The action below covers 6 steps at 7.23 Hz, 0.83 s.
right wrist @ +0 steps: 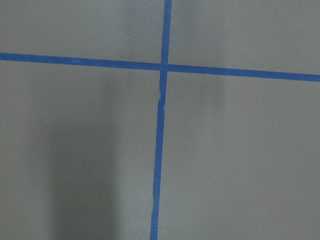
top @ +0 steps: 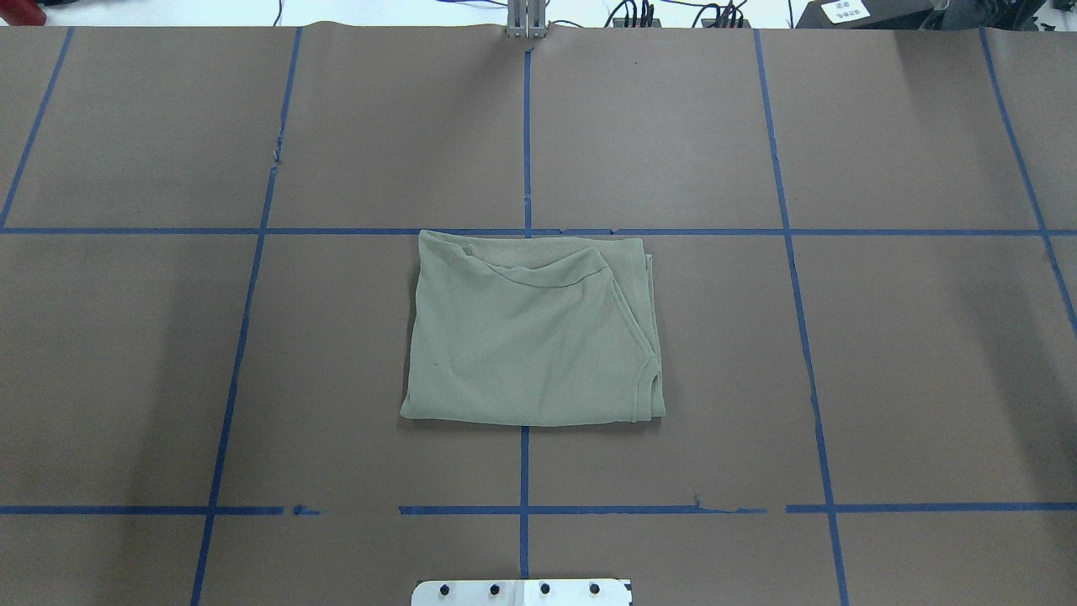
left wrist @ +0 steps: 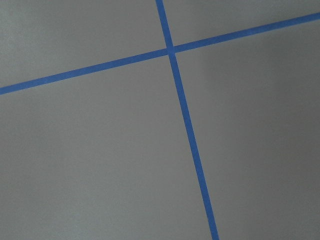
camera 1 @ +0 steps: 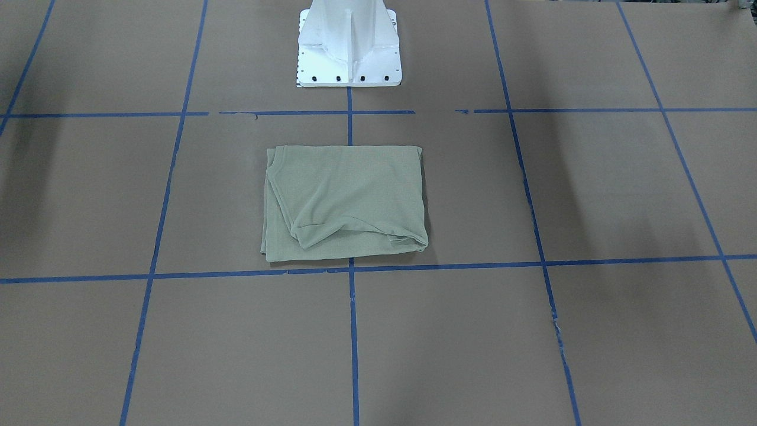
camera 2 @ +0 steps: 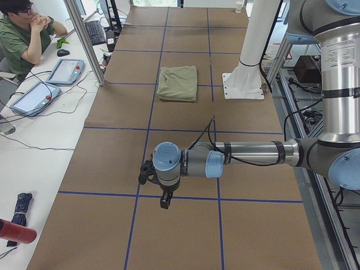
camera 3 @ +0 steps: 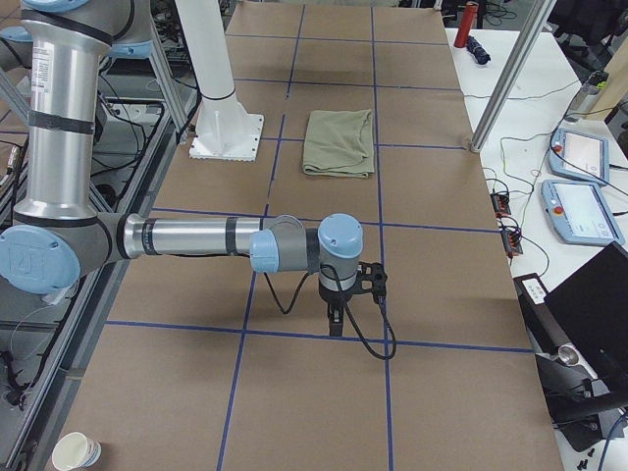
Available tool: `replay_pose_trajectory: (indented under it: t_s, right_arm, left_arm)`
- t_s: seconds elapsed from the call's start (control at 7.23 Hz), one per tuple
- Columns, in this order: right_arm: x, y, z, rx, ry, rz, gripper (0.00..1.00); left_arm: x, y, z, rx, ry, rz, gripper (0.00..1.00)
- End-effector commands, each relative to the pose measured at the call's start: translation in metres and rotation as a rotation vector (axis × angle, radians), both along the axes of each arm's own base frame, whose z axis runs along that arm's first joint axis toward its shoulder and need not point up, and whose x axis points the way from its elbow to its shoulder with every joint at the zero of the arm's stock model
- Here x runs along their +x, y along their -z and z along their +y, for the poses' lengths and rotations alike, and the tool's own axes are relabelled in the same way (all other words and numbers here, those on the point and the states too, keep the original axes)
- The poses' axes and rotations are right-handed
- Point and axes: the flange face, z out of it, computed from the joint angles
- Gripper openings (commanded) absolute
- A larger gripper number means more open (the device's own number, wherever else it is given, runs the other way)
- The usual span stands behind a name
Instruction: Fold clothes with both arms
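The left gripper (camera 2: 164,202) points its black fingers down well above the paper-covered table (camera 1: 591,183). It shows only in the left side view, and its fingers are wide open. It is well apart from the shirt. The right gripper (camera 3: 336,329) hangs the same way at the table's other end, and it too is wide open. Each wrist camera sees only brown paper and one crossing of blue tape (left wrist: 185,115).

There are two arms. The left arm (camera 2: 253,152) and the right arm (camera 3: 186,238) each reach out level over the table from the robot's side.

There is one garment, a pale sage-green shirt (top: 530,337). It lies folded into a rough rectangle at the table's middle, just in front of the white pedestal base (camera 1: 349,47) and over the centre tape line. A curved hem edge shows on its top layer. Nothing covers it or stands between it and either arm.

On the white bench beside the table lie two teach pendants (camera 3: 579,152), one next to the other. A seated person (camera 2: 22,34) in green is at the bench's far end. A paper cup (camera 3: 77,451) stands on the floor-side edge.
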Motion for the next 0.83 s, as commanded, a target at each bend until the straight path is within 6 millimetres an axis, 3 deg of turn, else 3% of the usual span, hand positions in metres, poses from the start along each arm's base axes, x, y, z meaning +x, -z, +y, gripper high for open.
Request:
replay_pose_trajectory:
  t_s: [0.0,0.69]
  right_arm:
    - [-0.0007,-0.0005,0.0,-0.001,0.001,0.0,1.0]
    - [-0.0006,-0.0044,0.0004,-0.009,0.001,0.001,1.0]
  left_arm:
    - [-0.0019,0.0005,0.0003,0.003,0.002,-0.016,1.0]
    - [-0.0012,0.002,-0.0007,0.006,0.001,-0.016,1.0]
